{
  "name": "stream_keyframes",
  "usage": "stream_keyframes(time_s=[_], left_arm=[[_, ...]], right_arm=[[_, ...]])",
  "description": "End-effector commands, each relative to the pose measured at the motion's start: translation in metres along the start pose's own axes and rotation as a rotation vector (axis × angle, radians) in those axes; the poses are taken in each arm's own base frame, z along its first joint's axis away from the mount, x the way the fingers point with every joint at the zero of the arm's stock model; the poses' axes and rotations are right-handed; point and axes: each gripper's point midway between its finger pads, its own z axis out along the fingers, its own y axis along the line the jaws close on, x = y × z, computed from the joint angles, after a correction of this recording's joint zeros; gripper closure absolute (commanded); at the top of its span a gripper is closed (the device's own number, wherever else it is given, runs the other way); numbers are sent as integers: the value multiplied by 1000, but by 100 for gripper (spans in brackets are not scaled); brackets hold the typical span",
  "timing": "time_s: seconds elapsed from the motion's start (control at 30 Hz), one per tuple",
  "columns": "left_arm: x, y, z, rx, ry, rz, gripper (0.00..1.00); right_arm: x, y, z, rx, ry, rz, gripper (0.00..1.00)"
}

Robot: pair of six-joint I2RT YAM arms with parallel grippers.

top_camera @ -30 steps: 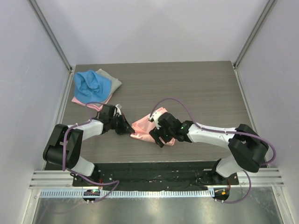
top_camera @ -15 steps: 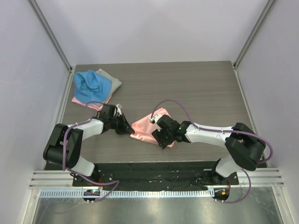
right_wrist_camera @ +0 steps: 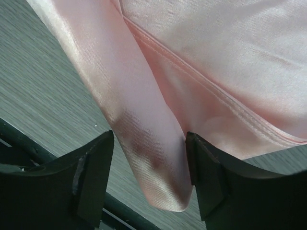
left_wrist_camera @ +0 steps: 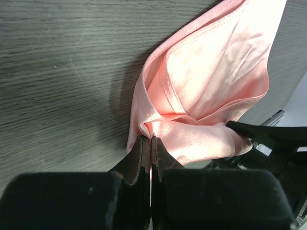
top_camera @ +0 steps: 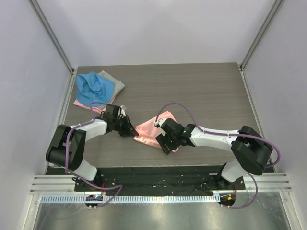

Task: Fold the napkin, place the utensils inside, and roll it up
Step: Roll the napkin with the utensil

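Napkin [left_wrist_camera: 216, 81]: corner tight in left pincer [left_wrist_camera: 151, 143], fold inside parted right pincer [right_wrist_camera: 149, 140], wrist-views only.

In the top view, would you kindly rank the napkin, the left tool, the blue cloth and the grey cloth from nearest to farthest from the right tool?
1. The napkin: table centre, a fold between the fingers of the right tool.
2. The left tool: to its left, pinching the napkin's other end.
3. The blue cloth and grey cloth: far-left corner, too close to call.
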Motion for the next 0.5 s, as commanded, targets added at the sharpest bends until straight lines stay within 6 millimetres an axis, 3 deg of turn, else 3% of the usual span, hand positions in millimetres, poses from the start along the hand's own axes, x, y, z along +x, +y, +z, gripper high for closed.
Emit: stream_keyframes(time_s=[0.0,0.03,0.17,0.2,0.3,0.47], left_arm=[[-3,-1,-1,-35,40,25,100],[-3,-1,-1,-41,46,26,100],[-3,1,0,-58,68,20,100],[-1,3,1,-62,82,16,100],[-1,3,4,-63,98,11,100],[-3,0,4,-57,99,12,100]], right_arm=[[-39,0,-30,27,-88,-24,28],[-58,-1,-41,46,-138,-35,26],[-98,-2,-67,119,-266,-134,22],[-109,10,-72,138,-327,-184,21],[-123,23,-69,182,-409,-294,20],[-118,56,-31,141,-381,-408,21]])
